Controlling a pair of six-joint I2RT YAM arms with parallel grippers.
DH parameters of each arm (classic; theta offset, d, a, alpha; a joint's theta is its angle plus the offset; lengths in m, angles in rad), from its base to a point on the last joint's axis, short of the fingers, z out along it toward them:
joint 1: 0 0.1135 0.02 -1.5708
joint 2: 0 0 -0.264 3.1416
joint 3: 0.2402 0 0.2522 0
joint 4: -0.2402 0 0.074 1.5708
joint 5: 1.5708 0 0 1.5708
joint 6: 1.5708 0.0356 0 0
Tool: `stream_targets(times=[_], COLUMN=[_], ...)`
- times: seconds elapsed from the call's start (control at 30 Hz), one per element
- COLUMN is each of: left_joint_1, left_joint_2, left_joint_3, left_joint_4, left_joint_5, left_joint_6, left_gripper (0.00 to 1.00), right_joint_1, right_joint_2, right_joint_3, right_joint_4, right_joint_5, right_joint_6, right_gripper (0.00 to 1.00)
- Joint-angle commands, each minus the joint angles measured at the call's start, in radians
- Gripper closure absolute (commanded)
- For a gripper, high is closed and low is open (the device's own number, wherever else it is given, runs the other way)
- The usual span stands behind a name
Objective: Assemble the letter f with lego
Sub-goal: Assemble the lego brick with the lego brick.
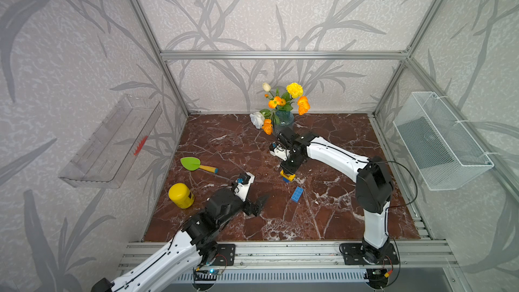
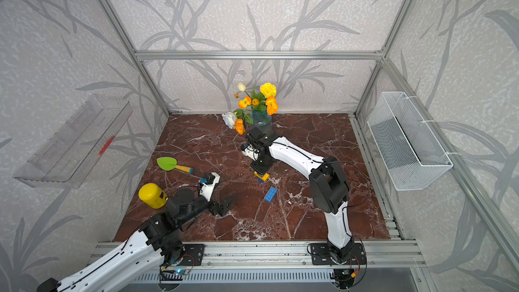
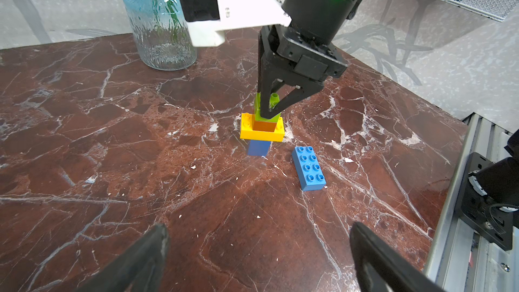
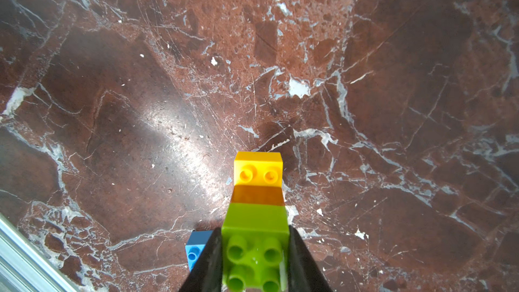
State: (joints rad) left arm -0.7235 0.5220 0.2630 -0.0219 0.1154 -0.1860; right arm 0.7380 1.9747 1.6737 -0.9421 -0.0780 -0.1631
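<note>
Lego [image 3: 262, 133] is found near the middle of the desk [image 1: 224, 147]. Toward the left edge, the left jaws are spread wide, with nothing between them, well apart from the bricks. At the middle the letter f [image 1: 288, 176] is partly built: the short blue brick [image 3: 259, 147] on the desk, the long yellow brick [image 3: 261, 135] across it, then the small orange brick [image 3: 264, 125] and the small lime green brick [image 4: 255, 220] on top. The right jaws are clenched on the sides of this last brick from above. Whether it is fully seated cannot be told. Just beside, toward the front right corner, the long blue brick [image 3: 309, 168] lies flat, not yet mounted. Pressing the small lime green brick home is judged to be the step in hand. The push should be kept straight down: the short blue brick below is narrow, and the whole may be tipped by side force. The right jaws should be opened fully before lifting.
</note>
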Motion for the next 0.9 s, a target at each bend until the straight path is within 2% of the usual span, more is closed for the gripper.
stream_targets(times=[0.0,0.53,0.87], left_joint_1=[0.006,0.006,0.007], left_joint_2=[-0.007,0.01,0.013], left_joint_3=[0.0,0.002,0.001], left_joint_4=[0.017,0.022,0.025], left_joint_5=[0.009,0.017,0.023], left_joint_6=[0.005,0.004,0.005], left_gripper=[0.01,0.01,0.01], right_joint_1=[0.007,0.009,0.018], right_joint_2=[-0.05,-0.102,-0.214], right_joint_3=[-0.018,-0.064,-0.122], right_joint_4=[0.003,0.074,0.082], right_joint_5=[0.004,0.012,0.057], right_joint_6=[0.018,0.045,0.089], right_gripper=[0.66,0.55,0.5])
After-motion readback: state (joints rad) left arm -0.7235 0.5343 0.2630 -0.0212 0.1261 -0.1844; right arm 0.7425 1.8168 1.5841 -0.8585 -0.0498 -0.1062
